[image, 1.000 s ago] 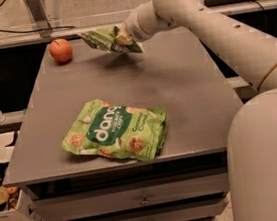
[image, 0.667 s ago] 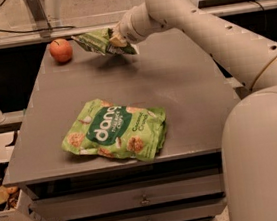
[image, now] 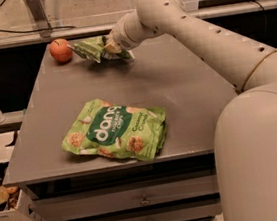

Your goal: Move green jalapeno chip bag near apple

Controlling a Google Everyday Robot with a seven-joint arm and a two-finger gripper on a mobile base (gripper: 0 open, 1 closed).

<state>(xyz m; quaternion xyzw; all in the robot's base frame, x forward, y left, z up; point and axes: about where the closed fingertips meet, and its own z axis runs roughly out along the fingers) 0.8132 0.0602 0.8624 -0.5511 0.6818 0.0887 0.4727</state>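
My gripper [image: 109, 47] pinches the right end of the small glossy green chip bag [image: 88, 48], crumpled and tilted, just above the far end of the grey table [image: 176, 92]. Its left tip is just beside the small round red-orange apple [image: 61, 50], which sits stem up, with no gap in view between them.

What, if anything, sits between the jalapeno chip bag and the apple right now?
Nothing visible. The gripper holds the green jalapeno chip bag close beside the apple, with no gap in view between them. The large dang bag lies nearer the front, off that path.
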